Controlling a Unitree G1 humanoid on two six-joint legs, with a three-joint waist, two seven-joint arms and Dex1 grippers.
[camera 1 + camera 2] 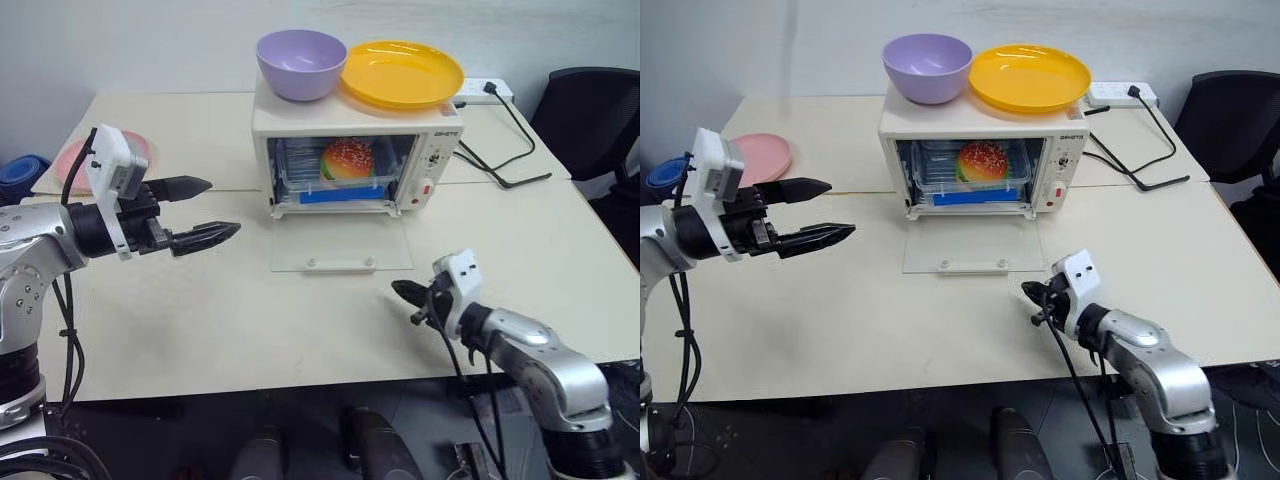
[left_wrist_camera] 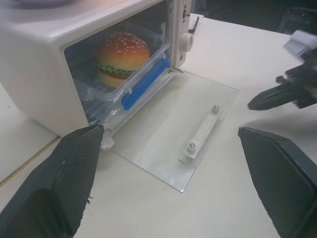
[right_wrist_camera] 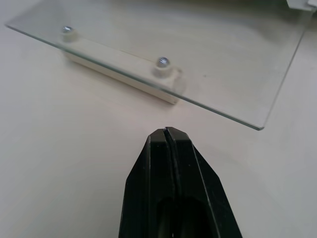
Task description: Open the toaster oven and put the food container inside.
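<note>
The cream toaster oven stands at the back middle of the table. Its glass door lies flat on the tabletop with the white handle underneath. Inside sits the clear food container with a blue clip and a toy burger. My left gripper hovers open and empty to the left of the oven, pointing toward it. My right gripper is shut and empty, low over the table just off the door's front right corner.
A purple bowl and a yellow plate rest on the oven's top. A pink plate lies at the table's far left. A power strip with a black cable sits behind the oven, and a black chair stands at the right.
</note>
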